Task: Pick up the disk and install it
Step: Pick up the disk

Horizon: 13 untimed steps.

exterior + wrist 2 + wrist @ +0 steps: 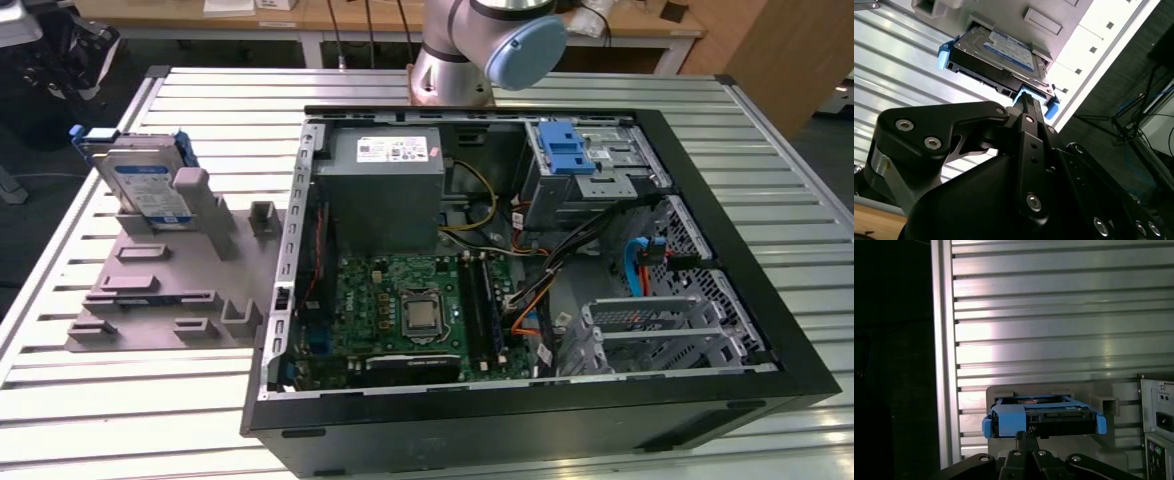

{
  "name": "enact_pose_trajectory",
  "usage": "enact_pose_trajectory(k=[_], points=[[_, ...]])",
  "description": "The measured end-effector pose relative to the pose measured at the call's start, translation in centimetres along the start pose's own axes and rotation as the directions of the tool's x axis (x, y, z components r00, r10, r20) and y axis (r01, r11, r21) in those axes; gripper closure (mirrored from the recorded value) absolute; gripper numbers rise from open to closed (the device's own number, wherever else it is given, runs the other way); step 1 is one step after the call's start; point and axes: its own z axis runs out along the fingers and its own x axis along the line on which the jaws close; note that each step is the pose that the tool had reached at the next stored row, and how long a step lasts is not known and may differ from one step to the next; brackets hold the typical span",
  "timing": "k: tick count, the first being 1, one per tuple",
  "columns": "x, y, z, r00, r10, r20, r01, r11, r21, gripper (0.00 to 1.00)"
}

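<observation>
Aiming: gripper [1026, 433] should be centred over the blue edge of the disk [1054, 416]
Jaws: pressed together, nothing is held

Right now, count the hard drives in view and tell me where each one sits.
1. The disk stands on edge in the grey holder on the table, at the exterior view's left of the computer case. The case's drive cages may hide more.
</observation>
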Motion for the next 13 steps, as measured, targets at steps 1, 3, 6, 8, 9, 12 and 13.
enact_pose_trajectory(k=[1, 3, 6, 8, 9, 12, 13], points=[[0.0, 0.0, 0.0, 1.0, -0.001, -0.0001, 0.001, 1.0, 0.0, 0.89], [0.0, 0.0, 0.0, 1.0, -0.005, -0.0001, 0.005, 1.0, 0.0, 0.89], [0.0, 0.0, 0.0, 0.9999, -0.014, -0.0005, 0.014, 0.9999, 0.0, 0.89], [0.0, 0.0, 0.0, 0.9998, -0.022, -0.0008, 0.022, 0.9998, 0.0001, 0.89], [0.0, 0.0, 0.0, 0.9997, -0.026, -0.001, 0.026, 0.9997, 0.0001, 0.89], [0.0, 0.0, 0.0, 0.9993, -0.037, -0.0014, 0.037, 0.9993, 0.0001, 0.89], [0.0, 0.0, 0.0, 0.9992, -0.04, -0.0016, 0.04, 0.9992, 0.0001, 0.89]])
